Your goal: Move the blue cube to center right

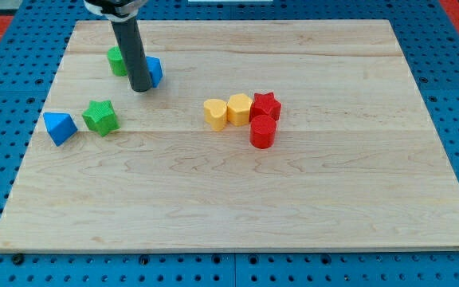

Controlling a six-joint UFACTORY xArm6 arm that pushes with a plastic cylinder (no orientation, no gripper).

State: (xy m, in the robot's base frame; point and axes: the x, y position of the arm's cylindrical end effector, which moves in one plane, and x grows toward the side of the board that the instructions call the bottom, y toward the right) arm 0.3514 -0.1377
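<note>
The pale wooden tabletop (237, 215) carries a small blue plastic cube (154, 71) at upper left, touching my tip (141, 89). No jaws exist. Light, rigid, probably slippery: push its left face rightward.

Bright, even overhead light, soft short shadows under blocks (slight compression blur), no glare.

No text, label, number or sign can be read anywhere (blocks and board alike).
</note>
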